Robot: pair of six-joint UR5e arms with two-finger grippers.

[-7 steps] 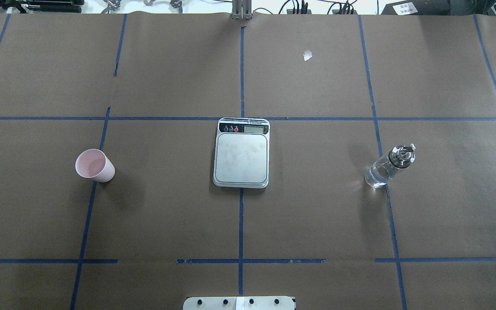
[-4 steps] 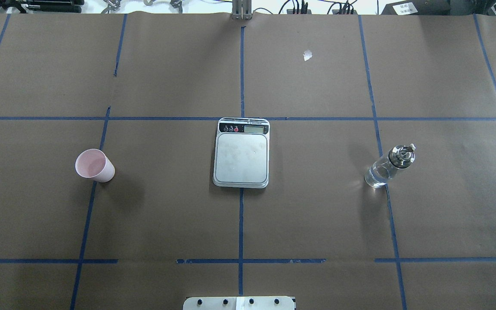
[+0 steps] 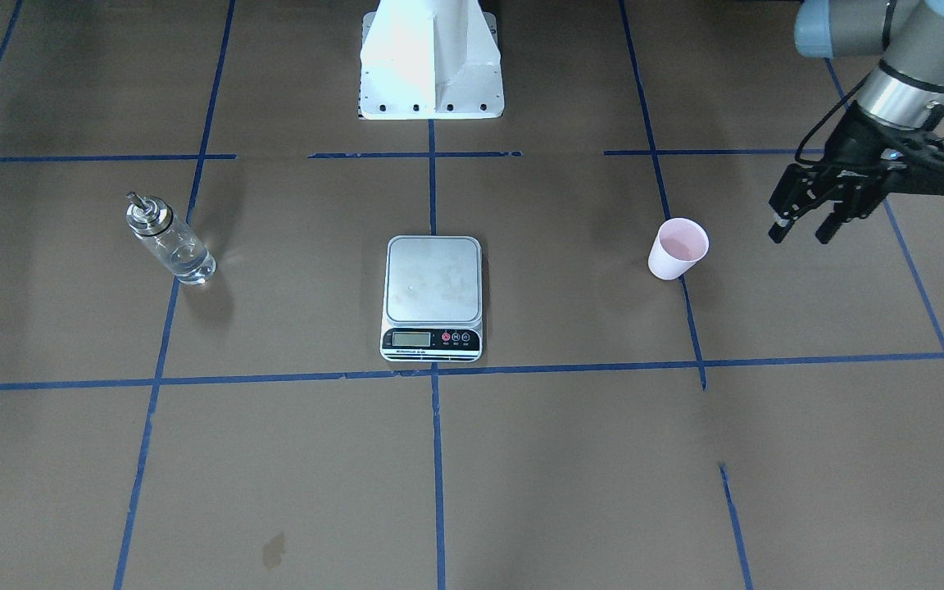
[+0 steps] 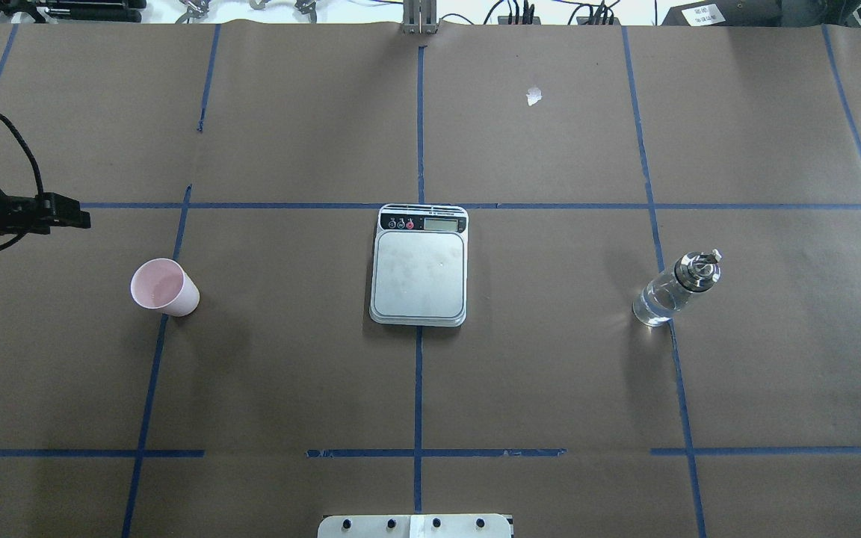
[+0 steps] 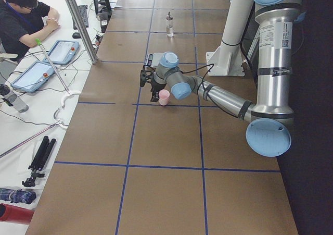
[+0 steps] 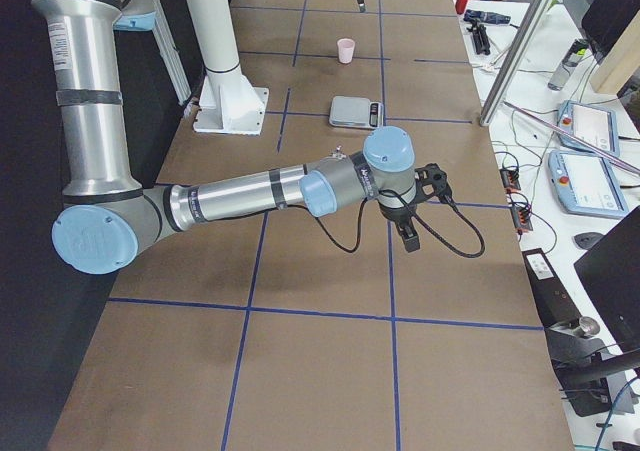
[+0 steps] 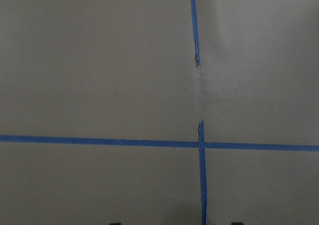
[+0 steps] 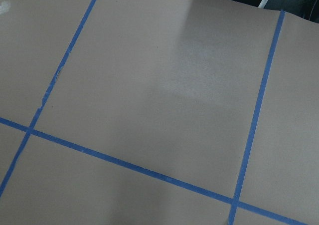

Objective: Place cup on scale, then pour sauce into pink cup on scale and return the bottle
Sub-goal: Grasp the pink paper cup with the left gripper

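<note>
1. The left tool hung over the counter on the robot's left side. Its two black fingers were spread apart, released and holding nothing.
2. The tool was near the cup, on the side away from the scale, and did not touch it.
3. The cup stood upright on the counter with its mouth up, showing a pink inside. Its base sat just beside a blue tape line. It was well apart from the scale, on the robot's left of it.
4. The scale lay flat at the middle of the counter, over the centre tape line. Its silver platform faced up, and its black strip with the display and round buttons pointed away from the robot's white base.
5. The bottle stood upright on the robot's right of the scale, well apart from it, with its metal cap and thin spout on top. The clear sauce showed through the lower part of the glass.
6. The right tool showed only in the view from the robot's right, hanging over bare counter far from the bottle. It was released.
7. The right wrist camera saw brown paper, blue tape lines and some black equipment past the counter's edge.
8. In the left side view, a person sat at a white desk beside the counter, near two tablets.
</note>
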